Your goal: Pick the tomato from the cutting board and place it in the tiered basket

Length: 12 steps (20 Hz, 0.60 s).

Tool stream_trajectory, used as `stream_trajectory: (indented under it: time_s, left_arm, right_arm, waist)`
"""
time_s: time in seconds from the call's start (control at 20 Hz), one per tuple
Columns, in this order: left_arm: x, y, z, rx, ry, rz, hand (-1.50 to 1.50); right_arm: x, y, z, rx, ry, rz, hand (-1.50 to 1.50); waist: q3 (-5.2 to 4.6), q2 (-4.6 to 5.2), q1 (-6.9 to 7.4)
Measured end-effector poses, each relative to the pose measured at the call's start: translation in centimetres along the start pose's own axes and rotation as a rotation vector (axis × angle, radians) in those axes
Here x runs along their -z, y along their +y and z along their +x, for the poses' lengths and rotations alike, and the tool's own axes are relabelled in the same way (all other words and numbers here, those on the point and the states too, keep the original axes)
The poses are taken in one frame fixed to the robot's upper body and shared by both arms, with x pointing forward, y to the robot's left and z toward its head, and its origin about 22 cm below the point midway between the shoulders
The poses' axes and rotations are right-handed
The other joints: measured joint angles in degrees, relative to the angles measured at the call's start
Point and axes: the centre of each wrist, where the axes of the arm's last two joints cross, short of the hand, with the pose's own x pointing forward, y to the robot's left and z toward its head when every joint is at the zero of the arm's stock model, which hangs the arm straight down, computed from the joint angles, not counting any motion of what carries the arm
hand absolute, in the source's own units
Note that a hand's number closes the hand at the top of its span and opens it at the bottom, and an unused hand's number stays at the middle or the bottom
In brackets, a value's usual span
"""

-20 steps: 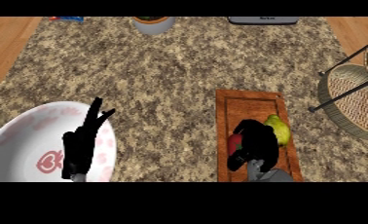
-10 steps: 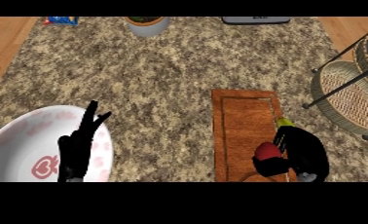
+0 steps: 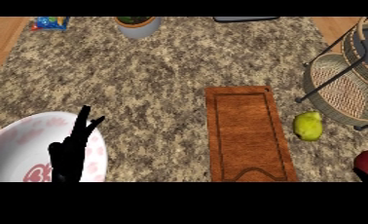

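left hand (image 3: 70, 156): fingers straight, upright over plate (image 3: 22, 140) | tomato (image 3: 361, 165): right edge

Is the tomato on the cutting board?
No. The cutting board is bare; the tomato shows red at the view's right edge, off it.

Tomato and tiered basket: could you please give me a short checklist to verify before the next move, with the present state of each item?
1. Tomato off the cutting board: ok, only a red sliver shows at the right edge.
2. Right robot hand holding the tomato: cannot tell, that hand is out of view.
3. Tiered basket in view and reachable: ok, at the right, its lower tier partly visible.
4. Path past the yellow-green fruit: ok, it lies on the counter to the left of the tomato.
5. Left robot hand out of the way: ok, open, over the pink-patterned plate.
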Motion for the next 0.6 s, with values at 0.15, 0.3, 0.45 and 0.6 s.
stream_trajectory:
  time_s: [0.15,0.3,0.45,0.6]
  left_arm:
    - [-0.1,0.0,-0.1,-0.002,0.007,0.012,0.00]
    - [-0.1,0.3,-0.1,0.002,0.008,0.016,0.00]
    - [0.0,-0.1,0.1,0.003,0.000,0.005,0.00]
    - [0.1,-0.2,0.2,0.000,-0.009,-0.010,0.00]
  right_arm:
    - [-0.8,-3.8,-2.8,0.137,-0.028,-0.088,1.50]
    - [-2.0,-8.3,-4.7,0.254,-0.075,-0.195,1.50]
    - [-4.0,-12.7,-6.5,0.282,-0.133,-0.304,1.50]
    - [-6.6,-16.7,-8.1,0.268,-0.167,-0.374,1.50]
  waist:
    - [-0.08,-0.12,-0.47]
    - [-0.18,-0.17,-0.56]
    - [-0.25,-0.05,-0.01]
    - [-0.31,0.10,0.66]
